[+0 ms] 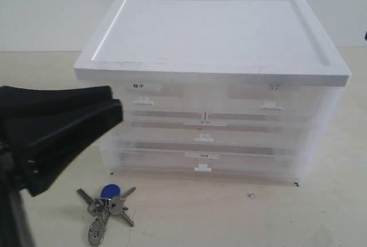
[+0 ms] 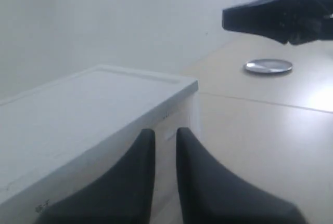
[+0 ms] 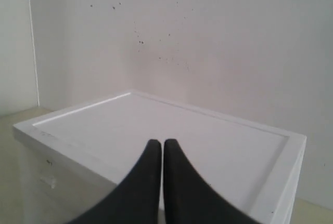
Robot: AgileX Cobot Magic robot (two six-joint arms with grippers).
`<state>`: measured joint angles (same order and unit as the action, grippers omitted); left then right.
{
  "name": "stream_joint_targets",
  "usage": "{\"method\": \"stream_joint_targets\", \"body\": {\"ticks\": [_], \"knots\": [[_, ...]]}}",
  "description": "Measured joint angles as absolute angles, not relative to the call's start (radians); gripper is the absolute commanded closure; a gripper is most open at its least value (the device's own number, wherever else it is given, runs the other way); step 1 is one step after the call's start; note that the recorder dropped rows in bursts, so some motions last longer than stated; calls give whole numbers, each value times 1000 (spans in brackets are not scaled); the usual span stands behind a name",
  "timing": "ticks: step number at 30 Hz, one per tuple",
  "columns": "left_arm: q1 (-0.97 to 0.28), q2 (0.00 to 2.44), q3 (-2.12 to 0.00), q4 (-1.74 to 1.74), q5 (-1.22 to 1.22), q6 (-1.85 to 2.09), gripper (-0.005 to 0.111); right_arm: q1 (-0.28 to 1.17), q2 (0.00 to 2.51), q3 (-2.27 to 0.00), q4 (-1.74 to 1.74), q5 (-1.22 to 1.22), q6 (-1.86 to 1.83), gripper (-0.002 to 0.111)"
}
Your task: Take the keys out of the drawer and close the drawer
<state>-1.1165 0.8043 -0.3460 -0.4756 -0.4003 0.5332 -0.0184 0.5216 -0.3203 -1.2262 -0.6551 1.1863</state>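
While looking at the cabinet [image 1: 212,35] head-on, can spot the keys [image 1: 108,204] lying flat on the table [image 1: 258,218], outside the drawer [image 1: 206,160], just ahead of the cabinet's front left corner, toward the table's near edge. Can see the drawer pushed in flush with the tiers above. Got the left pincer [image 1: 116,102] hanging just up and left of the keys, fingers parted by a thin slit, gripping nothing. Got the right pincer [image 3: 162,143] off to the right of the cabinet, fingers pressed together, empty too.
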Motion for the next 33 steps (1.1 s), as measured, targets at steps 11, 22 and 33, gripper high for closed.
{"method": "stream_joint_targets", "body": {"ticks": [11, 22, 33], "knots": [[-1104, 483, -202, -654, -360, 583, 102, -18, 305, -272, -1257, -617, 1312, 109], [-998, 897, -120, -1468, -553, 1093, 102, -18, 293, -268, -1294, -613, 1372, 109], [-860, 1567, -302, -1173, -519, 753, 102, -18, 293, -268, -1362, -607, 1418, 109]]}}
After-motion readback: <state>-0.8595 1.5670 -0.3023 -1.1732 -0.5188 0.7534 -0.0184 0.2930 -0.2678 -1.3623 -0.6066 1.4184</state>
